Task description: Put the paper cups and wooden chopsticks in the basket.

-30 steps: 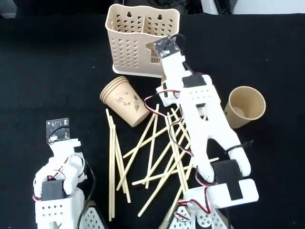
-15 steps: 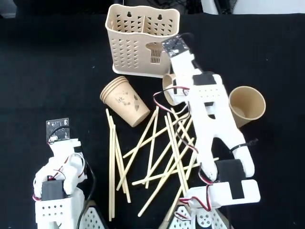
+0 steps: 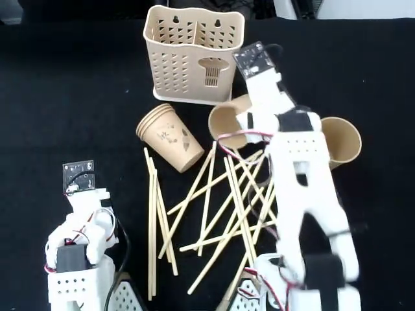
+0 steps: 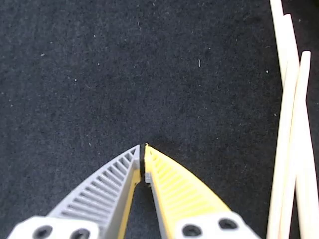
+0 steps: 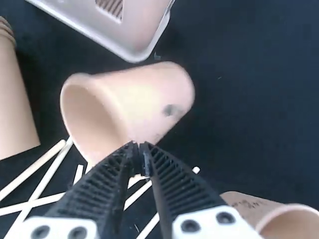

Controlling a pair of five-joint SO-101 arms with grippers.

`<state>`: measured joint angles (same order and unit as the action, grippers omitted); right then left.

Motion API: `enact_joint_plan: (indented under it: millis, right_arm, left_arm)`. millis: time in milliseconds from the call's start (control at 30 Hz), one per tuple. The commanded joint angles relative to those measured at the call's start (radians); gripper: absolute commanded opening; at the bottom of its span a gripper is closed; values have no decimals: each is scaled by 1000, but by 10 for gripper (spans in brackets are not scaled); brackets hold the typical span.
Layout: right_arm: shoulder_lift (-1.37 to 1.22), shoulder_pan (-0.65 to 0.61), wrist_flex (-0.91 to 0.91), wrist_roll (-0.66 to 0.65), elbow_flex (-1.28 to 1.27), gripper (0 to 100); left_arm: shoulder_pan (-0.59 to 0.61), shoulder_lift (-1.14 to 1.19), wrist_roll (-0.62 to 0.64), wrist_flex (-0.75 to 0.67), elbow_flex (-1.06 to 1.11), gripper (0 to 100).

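Observation:
My right gripper (image 5: 137,149) is shut on nothing above a paper cup (image 5: 129,107), which lies tilted with its mouth toward the chopsticks. In the high view that cup (image 3: 227,122) sits just in front of the beige basket (image 3: 193,52), partly under the right arm (image 3: 295,162). A stack of cups (image 3: 170,137) lies on its side to the left. A single cup (image 3: 343,141) lies right of the arm. Several wooden chopsticks (image 3: 220,207) are scattered mid-table. My left gripper (image 4: 143,149) is shut on nothing over bare cloth, beside some chopsticks (image 4: 291,149).
The table is covered in black cloth (image 3: 78,97). The left arm (image 3: 81,240) sits folded at the near left corner. The basket has two compartments and stands at the far edge, its corner (image 5: 114,25) close beyond the loose cup.
The right arm has swung to the right, away from the basket front. The loose cup has come out from under the arm. The left arm has not moved.

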<state>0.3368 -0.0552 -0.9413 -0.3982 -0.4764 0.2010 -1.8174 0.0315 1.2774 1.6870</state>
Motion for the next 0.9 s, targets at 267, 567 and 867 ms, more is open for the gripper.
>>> enact_joint_plan:
  millis: [267, 567, 867]
  right_arm:
    - [314, 9, -117, -8, -77, 55]
    - [314, -201, 161, 20, -380, 234]
    - [292, -221, 516, 150, -547, 276]
  left_arm:
    - [-1, -2, -11, -2, 10, 30]
    - [-1, -2, -11, -2, 10, 30]
    - [-1, -2, -11, -2, 10, 30]
